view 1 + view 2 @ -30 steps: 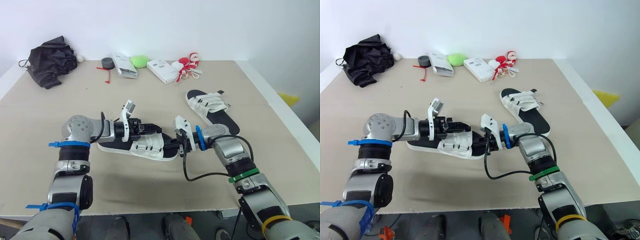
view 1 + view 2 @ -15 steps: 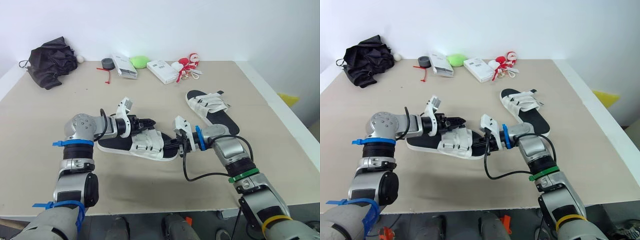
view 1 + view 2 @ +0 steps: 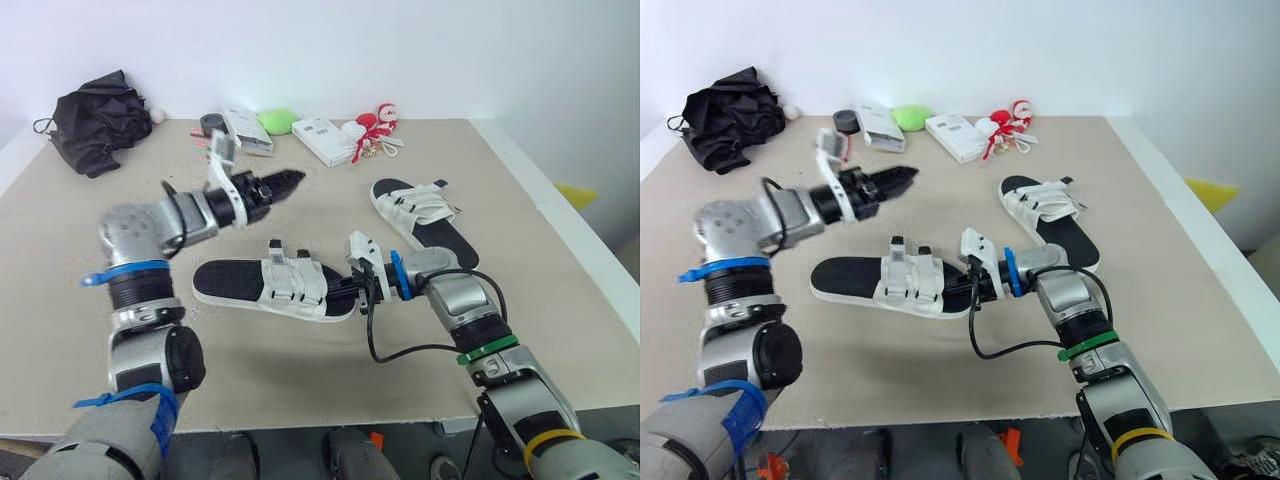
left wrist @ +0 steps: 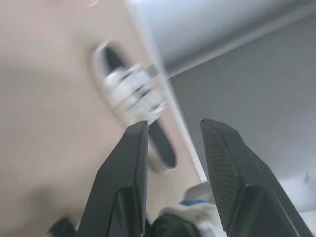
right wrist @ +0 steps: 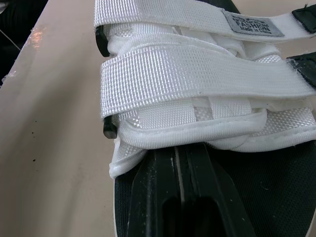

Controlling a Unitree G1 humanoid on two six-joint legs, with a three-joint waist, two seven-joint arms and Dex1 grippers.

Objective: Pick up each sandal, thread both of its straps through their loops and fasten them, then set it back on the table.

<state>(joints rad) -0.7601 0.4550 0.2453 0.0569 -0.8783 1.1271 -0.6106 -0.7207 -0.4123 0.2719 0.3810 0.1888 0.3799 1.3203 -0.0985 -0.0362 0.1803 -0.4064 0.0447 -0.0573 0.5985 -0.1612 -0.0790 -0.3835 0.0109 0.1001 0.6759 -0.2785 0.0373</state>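
The near sandal [image 3: 270, 287] lies flat on the worktop [image 3: 80, 230], its white straps folded across the black footbed. A grey tag [image 5: 253, 23] on the outer strap bears rows of dark block lettering, too blurred to read. The right claw [image 3: 345, 290] lies on this sandal's footbed at one end, fingers pressed together. The left claw [image 3: 288, 181] hangs above the worktop, fingers spread and empty. The second sandal [image 3: 425, 218] rests further off to the right.
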